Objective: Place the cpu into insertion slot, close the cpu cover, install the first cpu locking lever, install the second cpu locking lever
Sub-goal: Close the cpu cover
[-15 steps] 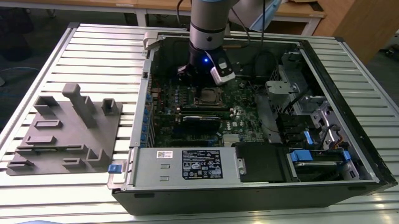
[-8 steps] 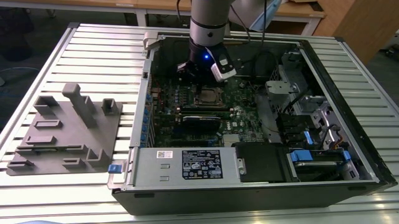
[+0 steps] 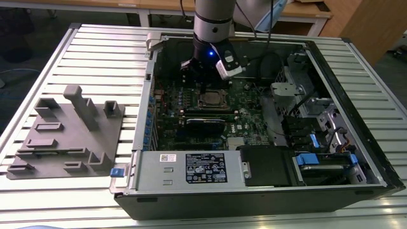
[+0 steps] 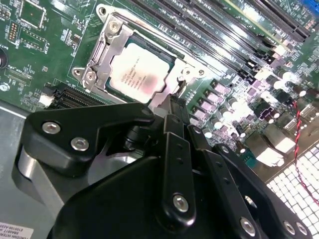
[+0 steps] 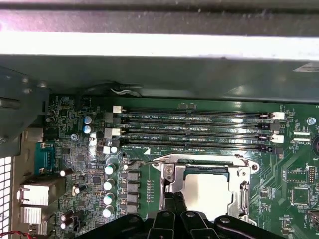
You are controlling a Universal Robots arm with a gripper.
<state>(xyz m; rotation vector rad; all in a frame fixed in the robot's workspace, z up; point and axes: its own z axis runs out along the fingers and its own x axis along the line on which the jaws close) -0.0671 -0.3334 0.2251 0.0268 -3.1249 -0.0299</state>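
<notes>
room light falling evenly from above in exterior view, slatted table shining pale, computer case interior lying in shade. blue lamp glowing on arm. in second wrist view glare washing out capacitors and vent grille; cpu giving soft sheen; gripper reading as dark mass. in first wrist view case edge blazing white, motherboard sitting dimmer.

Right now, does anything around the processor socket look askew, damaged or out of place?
Nothing stands out. The small square silver-grey chip lies flat, the thin silver metal frame sits level around it, and the black end effector hangs at the frame's edge. No bent parts show.
</notes>
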